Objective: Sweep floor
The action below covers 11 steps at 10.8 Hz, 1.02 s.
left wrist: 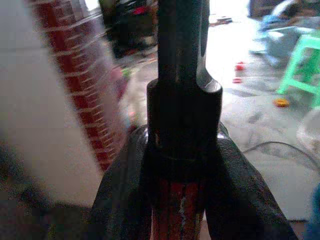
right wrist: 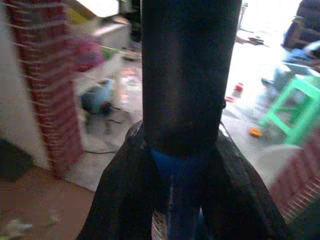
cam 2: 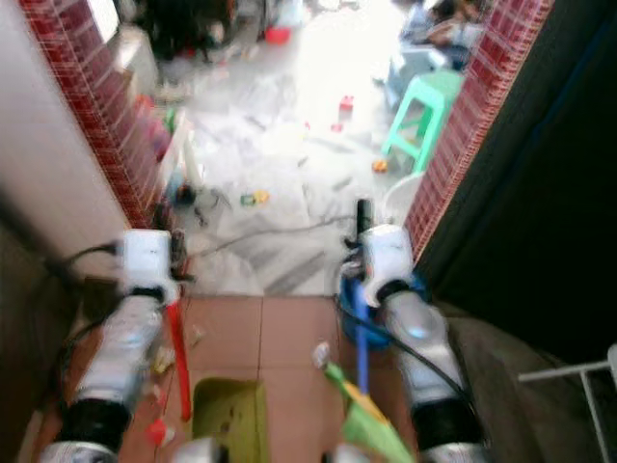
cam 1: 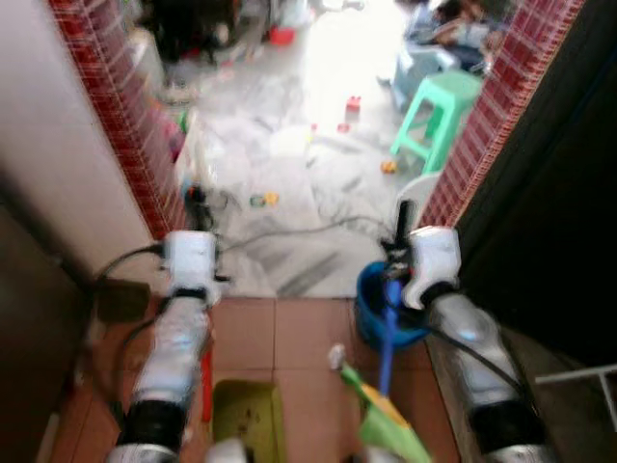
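Observation:
The picture is blurred. My left gripper (cam 1: 198,207) is shut on the red handle (cam 2: 176,357) of a yellow-green dustpan (cam 1: 248,415) whose pan sits low over the terracotta tiles. In the left wrist view its fingers (left wrist: 122,190) clasp the red shaft (left wrist: 179,212) just below a black end cap. My right gripper (cam 1: 403,227) is shut on the blue handle (cam 1: 388,338) of a broom, and the green bristles (cam 1: 390,429) hang near my body. The right wrist view has both fingers (right wrist: 120,195) pressed around the blue shaft (right wrist: 180,170).
I stand in a doorway between two red-tiled pillars (cam 1: 116,116) (cam 1: 501,96). Beyond it, a white marble floor (cam 1: 289,145) holds small toys, a cable (cam 1: 299,231) and a green stool (cam 1: 439,111). A blue bucket (cam 1: 369,307) sits by the right pillar. A dark door is on my right.

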{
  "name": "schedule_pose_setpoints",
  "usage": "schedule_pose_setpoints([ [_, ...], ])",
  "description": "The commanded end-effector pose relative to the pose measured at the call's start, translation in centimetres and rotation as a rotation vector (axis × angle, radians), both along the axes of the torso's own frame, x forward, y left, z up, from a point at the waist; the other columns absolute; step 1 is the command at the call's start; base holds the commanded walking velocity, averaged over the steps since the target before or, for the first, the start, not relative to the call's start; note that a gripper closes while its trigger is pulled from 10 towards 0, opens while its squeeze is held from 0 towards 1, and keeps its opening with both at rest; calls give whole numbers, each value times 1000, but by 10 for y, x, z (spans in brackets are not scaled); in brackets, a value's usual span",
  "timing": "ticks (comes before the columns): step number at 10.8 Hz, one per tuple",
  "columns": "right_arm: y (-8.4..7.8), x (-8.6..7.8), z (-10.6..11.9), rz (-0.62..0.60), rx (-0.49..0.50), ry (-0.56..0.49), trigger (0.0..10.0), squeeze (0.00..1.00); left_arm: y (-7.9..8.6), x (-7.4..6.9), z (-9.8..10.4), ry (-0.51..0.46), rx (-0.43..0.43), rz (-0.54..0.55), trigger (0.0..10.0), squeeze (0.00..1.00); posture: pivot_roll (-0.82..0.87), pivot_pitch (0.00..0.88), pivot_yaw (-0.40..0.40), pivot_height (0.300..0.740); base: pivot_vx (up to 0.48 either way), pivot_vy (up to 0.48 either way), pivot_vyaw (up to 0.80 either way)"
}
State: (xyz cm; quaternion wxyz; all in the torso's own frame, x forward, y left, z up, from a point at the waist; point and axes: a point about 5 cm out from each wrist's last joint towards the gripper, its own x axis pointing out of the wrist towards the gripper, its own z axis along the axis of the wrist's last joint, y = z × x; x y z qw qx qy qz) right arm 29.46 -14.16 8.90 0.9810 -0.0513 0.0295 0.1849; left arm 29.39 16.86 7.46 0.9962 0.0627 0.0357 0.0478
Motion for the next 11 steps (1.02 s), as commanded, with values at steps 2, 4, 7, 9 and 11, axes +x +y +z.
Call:
schedule_pose_setpoints([
  [2,14,-6,7,187,17,27,10000,0,-7,4,11,-54,7,-2,10000,0,-72,0,-1,740,0,0,0],
  [4,34,-15,18,378,59,44,10000,0,-11,5,11,-55,-9,-4,10000,0,-78,0,-6,740,0,0,0],
  [7,43,-3,68,363,140,-169,10000,0,-15,5,9,-54,-14,-14,10000,0,-79,0,-7,740,0,0,0],
  [9,31,19,106,170,163,-334,10000,0,-24,5,10,-63,-15,-35,10000,0,-79,0,-7,740,0,0,0],
  [11,13,29,124,8,136,-431,10000,0,-25,4,8,-59,-18,-35,10000,0,-73,0,-2,740,0,0,0],
])
